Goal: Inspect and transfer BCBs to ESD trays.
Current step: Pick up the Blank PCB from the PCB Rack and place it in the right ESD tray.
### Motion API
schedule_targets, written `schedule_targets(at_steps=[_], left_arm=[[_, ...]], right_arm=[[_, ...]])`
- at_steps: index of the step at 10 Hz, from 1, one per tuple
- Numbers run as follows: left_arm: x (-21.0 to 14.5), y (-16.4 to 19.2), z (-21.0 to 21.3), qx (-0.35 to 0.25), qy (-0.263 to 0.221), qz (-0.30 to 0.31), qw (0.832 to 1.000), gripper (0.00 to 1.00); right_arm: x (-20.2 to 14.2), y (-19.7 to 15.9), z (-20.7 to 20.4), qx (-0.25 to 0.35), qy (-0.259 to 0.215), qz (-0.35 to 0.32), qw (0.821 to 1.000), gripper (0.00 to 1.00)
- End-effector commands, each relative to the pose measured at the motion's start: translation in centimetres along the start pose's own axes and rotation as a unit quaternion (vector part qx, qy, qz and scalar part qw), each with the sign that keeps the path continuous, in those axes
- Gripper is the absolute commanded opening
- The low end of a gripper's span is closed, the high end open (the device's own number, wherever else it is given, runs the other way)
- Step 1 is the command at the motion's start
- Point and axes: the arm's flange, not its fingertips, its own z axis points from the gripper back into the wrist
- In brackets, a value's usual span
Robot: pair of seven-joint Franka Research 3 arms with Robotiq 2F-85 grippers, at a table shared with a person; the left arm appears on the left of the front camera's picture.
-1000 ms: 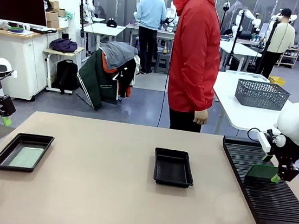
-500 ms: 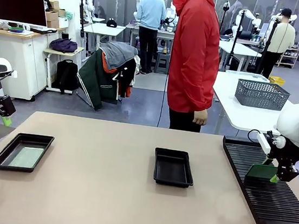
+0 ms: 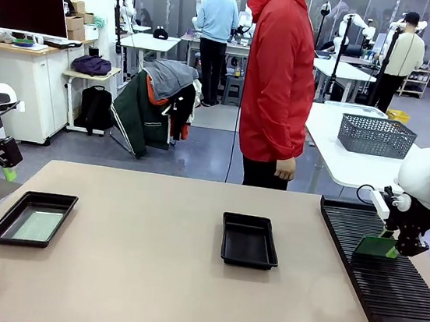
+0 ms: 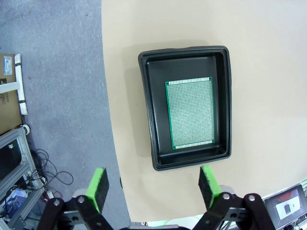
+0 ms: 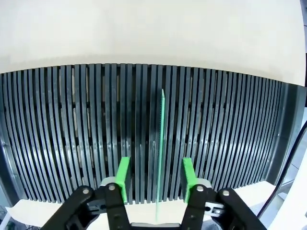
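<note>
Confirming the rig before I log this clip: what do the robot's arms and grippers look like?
The right arm is a white, rounded shell with a black joint band, and a thin black cable loops at its wrist. The right gripper and the left gripper look alike: black bodies with bolted linkage fingers that end in flat, bright green pads.

Right pincer (image 3: 391,249) sits at a BCB (image 3: 373,246) standing in the black rack (image 3: 395,303).

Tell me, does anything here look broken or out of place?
Nothing stands out. One green board lies flat in the left tray, the middle tray sits square, and a second board stands upright in the rack between the right end effector's fingers.
</note>
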Motion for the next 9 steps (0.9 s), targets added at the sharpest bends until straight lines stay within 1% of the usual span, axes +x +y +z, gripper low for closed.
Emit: schedule_targets(at_steps=[1,2,3,4,5,6,7,8,9], left_arm=[[-0.18,0.07,-0.06,0.000,0.000,-0.003,1.000,1.00],[-0.18,0.07,-0.06,0.000,0.000,-0.003,1.000,1.00],[-0.18,0.07,-0.06,0.000,0.000,-0.003,1.000,1.00],[-0.18,0.07,-0.06,0.000,0.000,-0.003,1.000,1.00],[-0.18,0.07,-0.06,0.000,0.000,-0.003,1.000,1.00],[-0.18,0.07,-0.06,0.000,0.000,-0.003,1.000,1.00],[-0.18,0.07,-0.06,0.000,0.000,-0.003,1.000,1.00],[-0.18,0.07,-0.06,0.000,0.000,-0.003,1.000,1.00],[-0.18,0.07,-0.06,0.000,0.000,-0.003,1.000,1.00]], right_arm=[[-0.63,-0.37,-0.18,0.005,0.006,0.009,1.000,0.52],[-0.68,-0.44,-0.30,0.007,0.004,0.010,1.000,0.38],[-0.73,-0.46,-0.45,0.008,0.004,0.010,1.000,0.43],[-0.79,-0.45,-0.45,0.006,0.003,0.010,1.000,0.29],[-0.82,-0.39,-0.49,0.006,0.003,0.009,1.000,0.35],[-0.81,-0.45,-0.51,0.007,0.003,0.010,1.000,0.20],[-0.72,-0.50,-0.49,0.006,0.002,0.012,1.000,0.26],[-0.72,-0.53,-0.43,0.006,0.003,0.012,1.000,0.11],[-0.71,-0.51,-0.35,0.006,0.004,0.011,1.000,0.17]])
